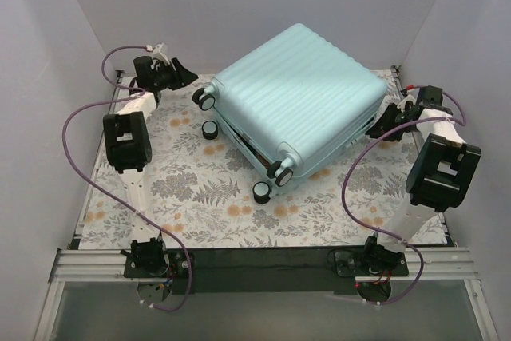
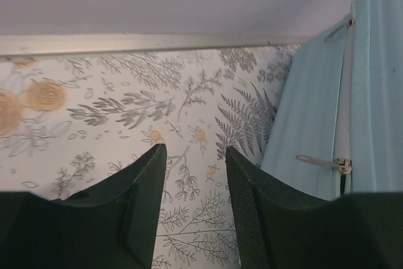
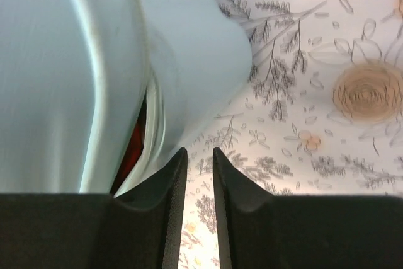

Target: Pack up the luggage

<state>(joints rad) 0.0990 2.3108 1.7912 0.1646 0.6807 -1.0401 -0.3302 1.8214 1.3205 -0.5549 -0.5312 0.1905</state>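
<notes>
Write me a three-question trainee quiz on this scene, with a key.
1. True or false: the luggage stands upright on its wheels.
2. Pick one: between the left hand fingers there is A) a zip pull, B) nothing, C) a wheel.
3. Fill in: in the right wrist view, the item glimpsed through the luggage's gap is coloured ____.
Key: 1 false, it lies flat on its side; 2 B; 3 red.

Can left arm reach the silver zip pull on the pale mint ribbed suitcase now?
Probably yes. The left gripper is open beside the pale mint ribbed suitcase; only floral tablecloth lies between it and the silver zip pull.
</notes>
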